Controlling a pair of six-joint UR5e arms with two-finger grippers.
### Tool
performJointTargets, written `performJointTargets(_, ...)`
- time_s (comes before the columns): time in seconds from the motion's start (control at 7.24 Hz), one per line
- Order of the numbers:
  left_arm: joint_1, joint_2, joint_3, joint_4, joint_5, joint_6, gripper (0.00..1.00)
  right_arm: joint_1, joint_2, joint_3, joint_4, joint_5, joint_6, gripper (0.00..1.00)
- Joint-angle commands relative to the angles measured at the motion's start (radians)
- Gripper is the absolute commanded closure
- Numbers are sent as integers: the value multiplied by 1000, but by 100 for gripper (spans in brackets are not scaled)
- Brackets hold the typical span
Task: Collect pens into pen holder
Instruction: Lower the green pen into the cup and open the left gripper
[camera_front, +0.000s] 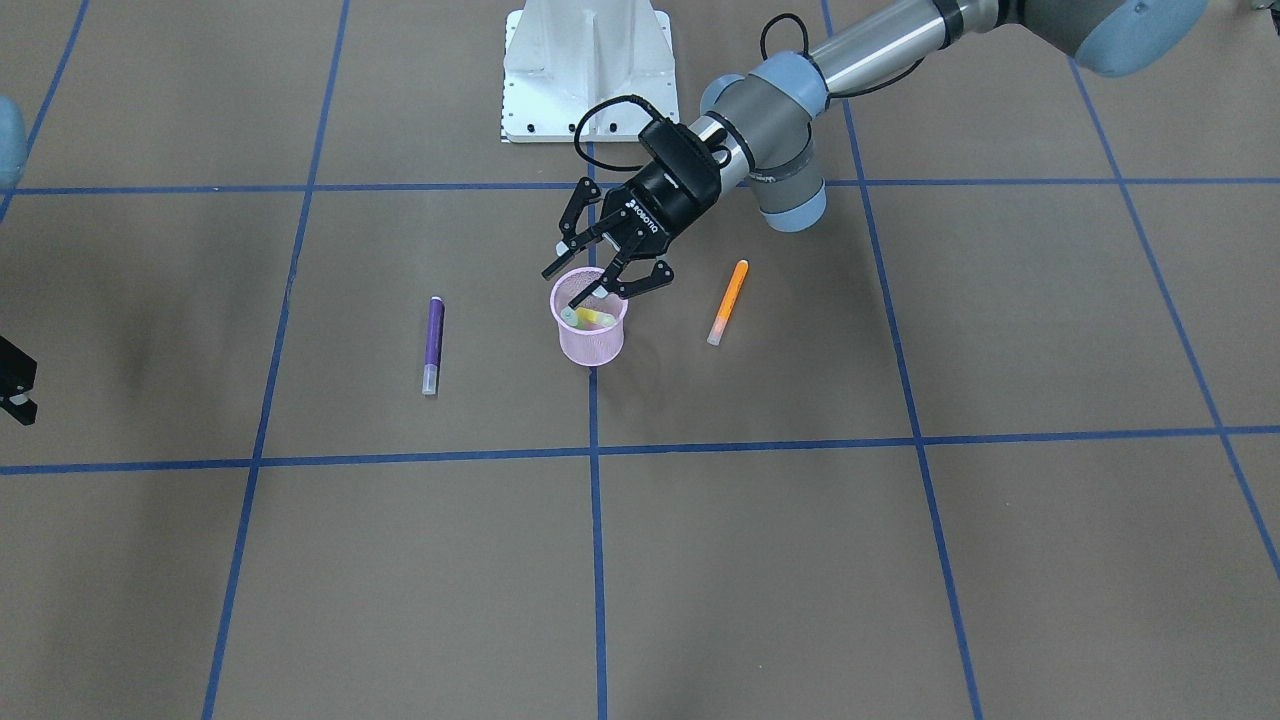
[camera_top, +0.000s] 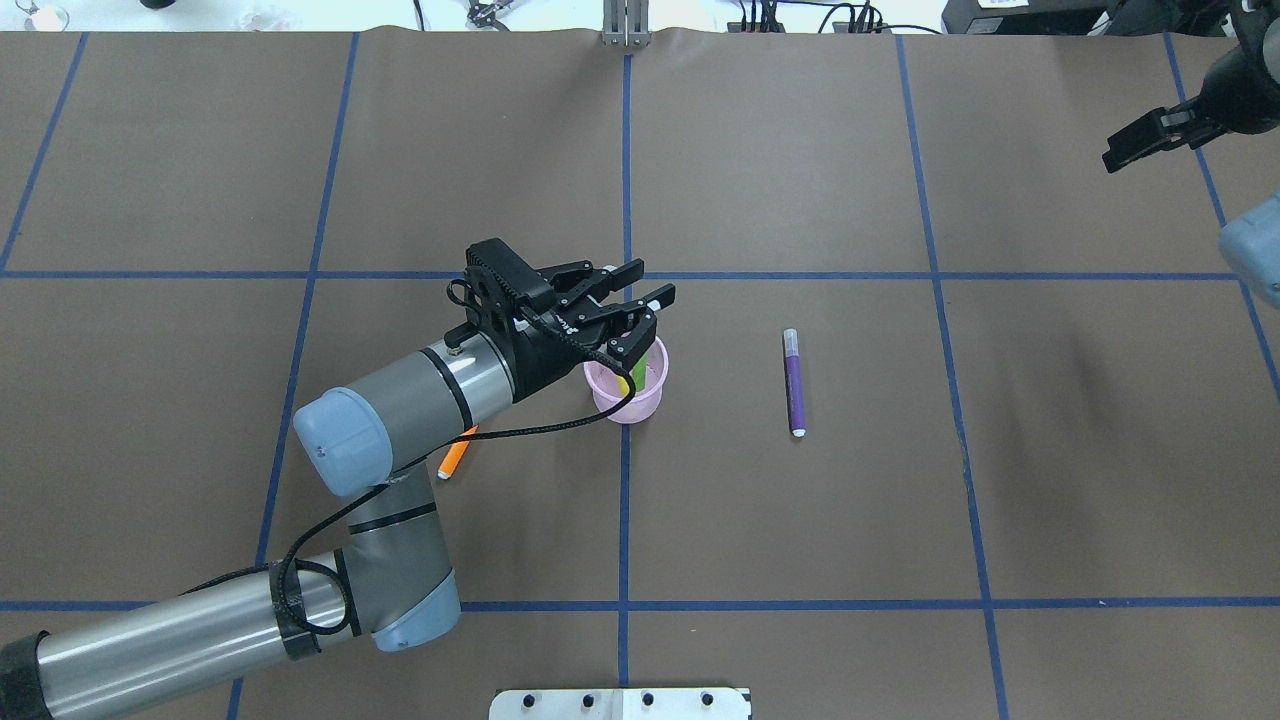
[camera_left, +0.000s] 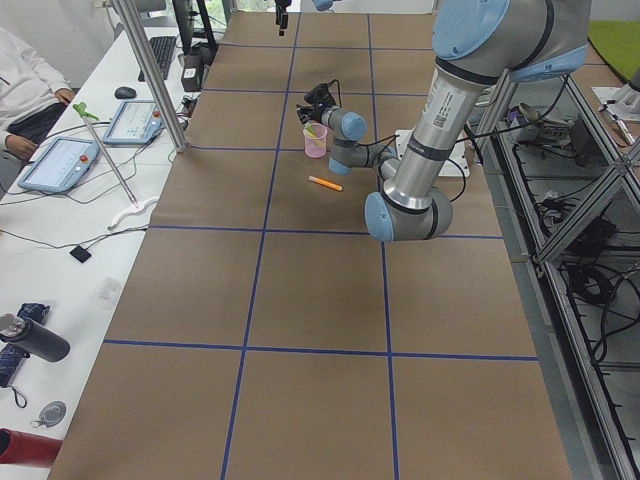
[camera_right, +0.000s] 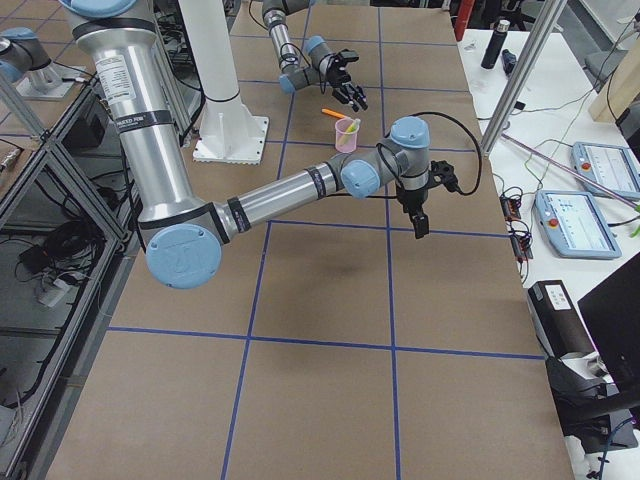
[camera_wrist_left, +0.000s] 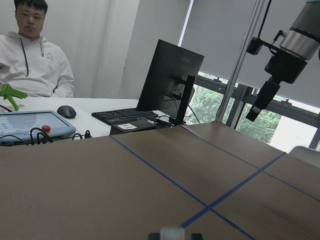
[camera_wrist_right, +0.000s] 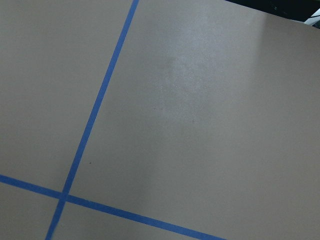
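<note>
The pink mesh pen holder (camera_front: 592, 338) (camera_top: 630, 402) stands near the table's middle. A yellow pen (camera_front: 596, 318) and a green pen (camera_front: 569, 316) lean inside it. My left gripper (camera_front: 597, 283) (camera_top: 645, 310) hovers just above the holder's rim, open and empty. A purple pen (camera_front: 433, 343) (camera_top: 794, 382) lies flat on the holder's right-arm side. An orange pen (camera_front: 729, 300) lies flat on the other side, partly hidden under my left forearm in the overhead view (camera_top: 455, 458). My right gripper (camera_top: 1150, 140) hangs high at the far right, open and empty, far from the pens.
The robot's white base plate (camera_front: 588, 70) sits at the near table edge behind the holder. Blue tape lines (camera_front: 594, 452) grid the brown table cover. An operator (camera_wrist_left: 32, 55), a monitor (camera_wrist_left: 167, 82) and tablets stand on a side desk beyond the table's end.
</note>
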Motion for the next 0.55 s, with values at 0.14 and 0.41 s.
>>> performJointTargets(0.14, 0, 6, -42, 19, -10, -41, 0, 0, 5, 7, 0, 2, 11, 0)
performJointTargets(0.41, -70, 61, -70, 167, -74, -95, 1, -2, 12, 36, 6, 3, 107, 0)
